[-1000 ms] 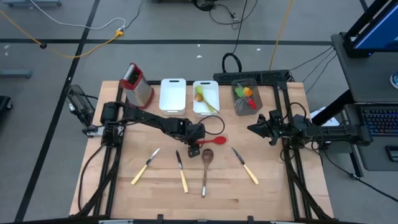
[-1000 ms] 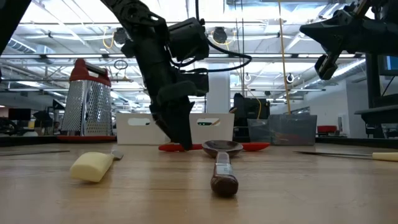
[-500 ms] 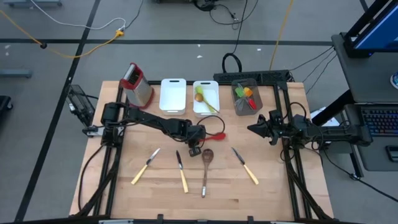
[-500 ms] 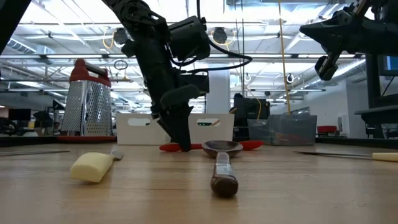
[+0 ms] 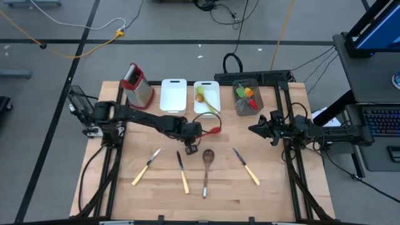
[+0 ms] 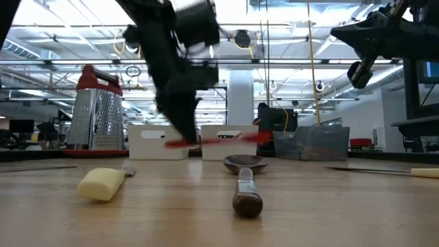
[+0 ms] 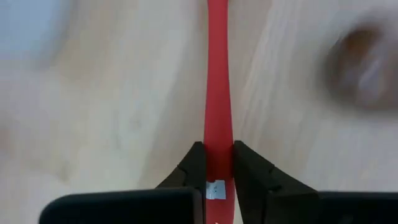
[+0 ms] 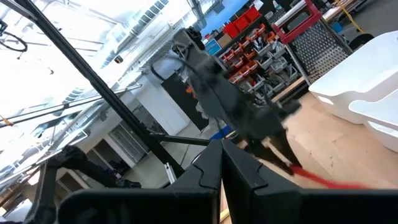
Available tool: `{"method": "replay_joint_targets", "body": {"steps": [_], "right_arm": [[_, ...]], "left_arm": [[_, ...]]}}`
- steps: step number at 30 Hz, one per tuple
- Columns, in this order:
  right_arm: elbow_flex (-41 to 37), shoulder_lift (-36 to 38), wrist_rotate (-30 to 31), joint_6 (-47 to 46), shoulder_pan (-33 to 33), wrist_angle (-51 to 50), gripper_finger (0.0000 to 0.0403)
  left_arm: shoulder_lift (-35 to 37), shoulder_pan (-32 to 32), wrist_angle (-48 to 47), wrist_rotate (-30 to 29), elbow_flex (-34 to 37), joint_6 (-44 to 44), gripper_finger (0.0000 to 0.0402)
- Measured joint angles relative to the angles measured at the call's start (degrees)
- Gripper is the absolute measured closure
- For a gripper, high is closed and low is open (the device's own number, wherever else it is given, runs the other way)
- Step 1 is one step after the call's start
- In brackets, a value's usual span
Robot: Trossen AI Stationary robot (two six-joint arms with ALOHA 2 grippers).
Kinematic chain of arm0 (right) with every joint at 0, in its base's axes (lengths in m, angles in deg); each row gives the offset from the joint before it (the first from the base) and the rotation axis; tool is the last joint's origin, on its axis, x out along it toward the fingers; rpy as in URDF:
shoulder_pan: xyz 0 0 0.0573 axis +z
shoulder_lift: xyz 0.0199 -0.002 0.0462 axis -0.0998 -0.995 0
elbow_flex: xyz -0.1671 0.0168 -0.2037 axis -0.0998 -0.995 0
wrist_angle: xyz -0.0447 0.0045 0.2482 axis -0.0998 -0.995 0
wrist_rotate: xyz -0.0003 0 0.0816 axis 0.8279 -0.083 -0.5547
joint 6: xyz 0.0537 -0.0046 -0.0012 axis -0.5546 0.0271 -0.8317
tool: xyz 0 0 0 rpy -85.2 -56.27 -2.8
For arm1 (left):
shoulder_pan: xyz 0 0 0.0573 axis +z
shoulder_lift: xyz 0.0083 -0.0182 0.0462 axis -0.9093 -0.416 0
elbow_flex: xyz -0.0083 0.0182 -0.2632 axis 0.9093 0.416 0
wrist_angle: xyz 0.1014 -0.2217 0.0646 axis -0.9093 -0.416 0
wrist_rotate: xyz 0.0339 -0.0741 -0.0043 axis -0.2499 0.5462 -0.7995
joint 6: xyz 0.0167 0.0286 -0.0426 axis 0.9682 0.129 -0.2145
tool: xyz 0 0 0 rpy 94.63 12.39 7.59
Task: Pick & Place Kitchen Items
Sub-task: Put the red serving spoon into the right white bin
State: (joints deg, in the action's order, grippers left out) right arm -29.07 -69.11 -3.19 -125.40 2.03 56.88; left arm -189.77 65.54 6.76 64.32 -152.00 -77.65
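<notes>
My left gripper (image 5: 199, 132) is shut on a red utensil (image 5: 214, 130) and holds it above the middle of the table, in front of the white trays. The utensil shows as a level red bar (image 6: 226, 138) in the low view. A wooden spoon (image 5: 207, 164) and three cream-handled knives (image 5: 145, 167) (image 5: 182, 173) (image 5: 247, 166) lie flat on the table nearer the front edge. My right gripper (image 5: 252, 129) waits shut and raised at the table's right side. My left gripper pinches the red utensil's thin handle (image 7: 219, 149) between its two fingers, toward the end away from the head. The fingers slant steeply down from above. The utensil is lifted clear of the table and lies about level, its head (image 5: 220, 129) toward the table's right.
At the far edge stand a red-topped box grater (image 5: 139, 86), a white tray (image 5: 174, 95), a second white tray (image 5: 211, 103) with a green and yellow utensil, and a grey bin (image 5: 237, 106) with several utensils. Bare wood lies on the near left and right.
My left gripper has shut on the red utensil's handle and risen, drifting a little toward the far edge. The utensil, which lay on the table beside the wooden spoon's bowl, now hangs level and clear of the wood.
</notes>
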Motion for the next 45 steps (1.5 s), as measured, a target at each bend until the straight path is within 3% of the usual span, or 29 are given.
{"method": "replay_joint_targets", "body": {"steps": [3,7,12,14,23,30,34,45], "right_arm": [[0.0,0.0,0.0,0.0,0.0,0.0,0.0403],[0.0,0.0,0.0,0.2,0.0,0.0,0.0403],[0.0,0.0,0.0,0.2,0.0,0.0,0.0403],[0.0,0.0,0.0,0.2,0.0,0.0,0.0403],[0.0,0.0,0.0,0.4,0.0,0.0,0.0403],[0.0,0.0,0.0,0.4,0.0,0.0,0.0403],[0.0,0.0,0.0,0.4,0.0,0.0,0.0403],[0.0,0.0,0.0,0.3,0.0,0.0,0.0403]], "left_arm": [[4.6,0.0,-2.7,-0.8,-0.1,-0.5,0.0365],[11.5,0.0,-1.5,-0.4,-0.1,-0.6,0.0399],[18.4,-0.2,0.9,6.9,-0.2,-1.6,0.0397],[19.9,-0.6,2.9,7.0,-0.2,-3.8,0.0398],[20.0,-1.1,2.0,3.2,-0.3,-4.8,0.04],[18.7,-1.0,0.9,0.0,-0.3,6.1,0.0395],[15.1,-1.0,1.0,-1.3,-0.3,9.6,0.0352],[2.5,-0.5,6.2,-0.4,-0.3,17.9,0.0153]]}}
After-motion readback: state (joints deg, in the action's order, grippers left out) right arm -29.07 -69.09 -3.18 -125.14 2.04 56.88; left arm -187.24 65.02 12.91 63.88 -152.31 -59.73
